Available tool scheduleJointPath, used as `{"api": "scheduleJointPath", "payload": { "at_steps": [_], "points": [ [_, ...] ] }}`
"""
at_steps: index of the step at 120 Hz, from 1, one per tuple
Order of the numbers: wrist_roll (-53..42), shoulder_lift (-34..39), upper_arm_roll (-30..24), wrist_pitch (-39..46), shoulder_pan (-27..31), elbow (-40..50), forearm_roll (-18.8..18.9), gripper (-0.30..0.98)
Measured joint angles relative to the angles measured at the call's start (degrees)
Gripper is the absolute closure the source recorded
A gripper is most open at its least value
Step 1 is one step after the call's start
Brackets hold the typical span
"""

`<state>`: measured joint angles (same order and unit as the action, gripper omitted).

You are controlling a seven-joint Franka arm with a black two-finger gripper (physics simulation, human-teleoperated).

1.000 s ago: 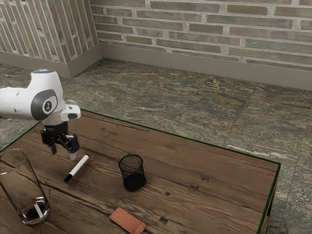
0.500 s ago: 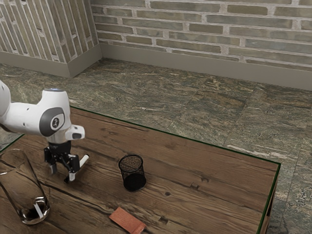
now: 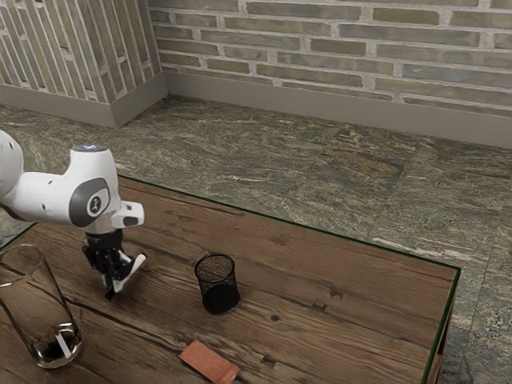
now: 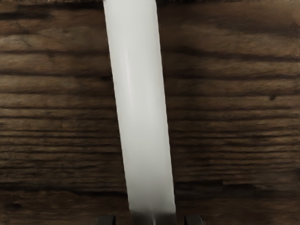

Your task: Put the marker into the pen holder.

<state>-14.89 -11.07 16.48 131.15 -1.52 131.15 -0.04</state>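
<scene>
Wrist view: gripper (image 4: pixel 150 220) unclenched, astride the marker (image 4: pixel 142 108), inside the edges of the table (image 3: pixel 344 280). Marker presumably light, stiff, somewhat slippery; grip it squarely at mid-length.

The marker (image 4: pixel 143 112) has a smooth white barrel like plastic, with a soft sheen. The table (image 3: pixel 360 320) is wood, dark-grained and cracked, mostly matt. The holder (image 3: pixel 216 276) looks like fine black metal mesh. The vase (image 3: pixel 34 300) is clear, glossy glass. The arm (image 3: pixel 48 196) has a smooth, plastic-like white shell. The floor (image 3: pixel 280 168) looks like veined stone; the wall (image 3: pixel 360 48) is rough, matt brick.
</scene>
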Motion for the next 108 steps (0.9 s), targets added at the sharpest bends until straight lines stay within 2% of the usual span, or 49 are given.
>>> {"api": "scheduleJointPath", "payload": {
  "at_steps": [16,37,53,67,82,92,108],
  "points": [
    [-0.1,-0.1,0.0,0.4,-0.1,0.0,0.1,0.70],
    [0.6,-1.5,0.1,1.2,-0.1,-0.1,0.6,0.77],
    [1.3,-1.7,0.1,1.4,-0.2,-0.1,0.9,0.73],
    [2.4,-1.4,0.1,1.4,-0.2,-0.2,1.6,0.79],
    [2.8,0.3,-0.2,1.3,-0.5,-1.1,1.2,0.79],
    [3.0,1.6,-1.4,0.0,-1.0,-5.3,1.6,0.79],
    [3.3,2.3,-5.7,-5.2,-1.8,-15.3,4.3,0.79]
  ]
}}
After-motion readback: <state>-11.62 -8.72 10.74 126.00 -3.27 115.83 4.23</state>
